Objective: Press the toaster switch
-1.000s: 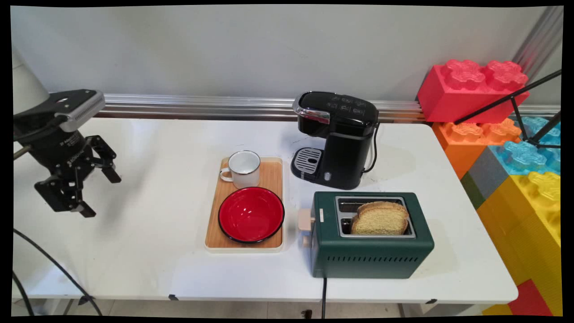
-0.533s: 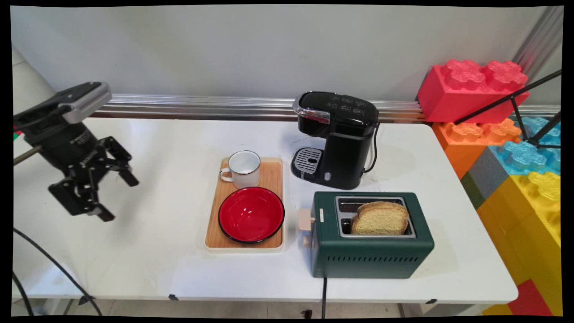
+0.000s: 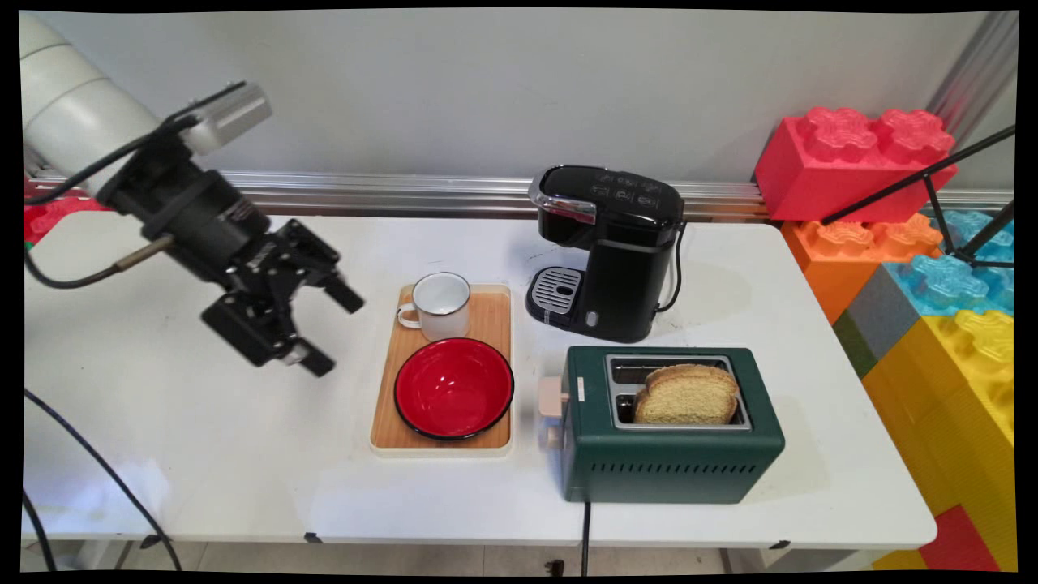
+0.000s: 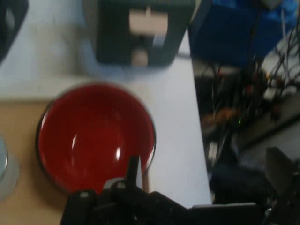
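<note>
My black gripper [image 3: 333, 333] hangs open and empty above the white table [image 3: 243, 454], just left of a wooden tray [image 3: 495, 320]. Its fingers point down and to the right, towards the tray. On the tray stand a white enamel mug [image 3: 442, 304] at the back and a red bowl [image 3: 454, 388] at the front. The hand view looks down on the red bowl [image 4: 93, 136], with the green toaster [image 4: 143, 30] beyond it. One black finger [image 4: 133, 169] rises in front of the bowl's rim. Nothing touches the gripper.
A black coffee machine [image 3: 608, 251] stands behind the green toaster [image 3: 673, 438], which holds a slice of bread [image 3: 688, 395] in its front slot. Large coloured toy blocks [image 3: 851, 154] are stacked at the table's right end. Black cables [image 3: 81, 462] hang at the left front.
The gripper has swung from the table's left edge to the right and slightly back, close to the tray. It stays open and empty. Nothing on the table has moved.
</note>
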You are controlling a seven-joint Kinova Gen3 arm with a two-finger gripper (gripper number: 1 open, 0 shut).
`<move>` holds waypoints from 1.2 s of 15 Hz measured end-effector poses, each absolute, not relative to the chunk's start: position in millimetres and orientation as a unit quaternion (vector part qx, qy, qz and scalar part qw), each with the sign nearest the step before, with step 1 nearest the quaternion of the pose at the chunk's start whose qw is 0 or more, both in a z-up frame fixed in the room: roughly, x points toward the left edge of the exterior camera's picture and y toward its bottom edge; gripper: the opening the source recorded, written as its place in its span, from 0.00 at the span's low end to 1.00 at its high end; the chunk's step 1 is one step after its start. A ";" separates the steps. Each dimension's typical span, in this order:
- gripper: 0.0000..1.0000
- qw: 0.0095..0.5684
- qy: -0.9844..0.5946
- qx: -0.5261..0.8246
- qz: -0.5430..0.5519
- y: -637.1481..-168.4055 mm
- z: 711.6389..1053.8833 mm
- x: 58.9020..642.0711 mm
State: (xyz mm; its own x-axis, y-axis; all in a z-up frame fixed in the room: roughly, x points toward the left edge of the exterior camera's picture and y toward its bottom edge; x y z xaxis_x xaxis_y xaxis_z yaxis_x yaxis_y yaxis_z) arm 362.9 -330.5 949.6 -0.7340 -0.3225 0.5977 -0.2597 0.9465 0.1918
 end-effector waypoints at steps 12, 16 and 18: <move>0.00 0.396 -0.911 0.110 -0.027 -335.6 955.5 328.7; 0.00 0.399 -0.911 0.101 -0.026 -335.1 953.1 322.3; 0.00 0.399 -0.911 0.099 -0.025 -335.6 951.3 318.5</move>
State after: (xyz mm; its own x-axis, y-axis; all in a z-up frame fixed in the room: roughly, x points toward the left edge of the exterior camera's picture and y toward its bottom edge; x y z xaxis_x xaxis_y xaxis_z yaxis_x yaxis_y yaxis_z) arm 318.5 -335.6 951.3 -0.6620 -0.2006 0.7221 -0.1602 0.9791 0.1251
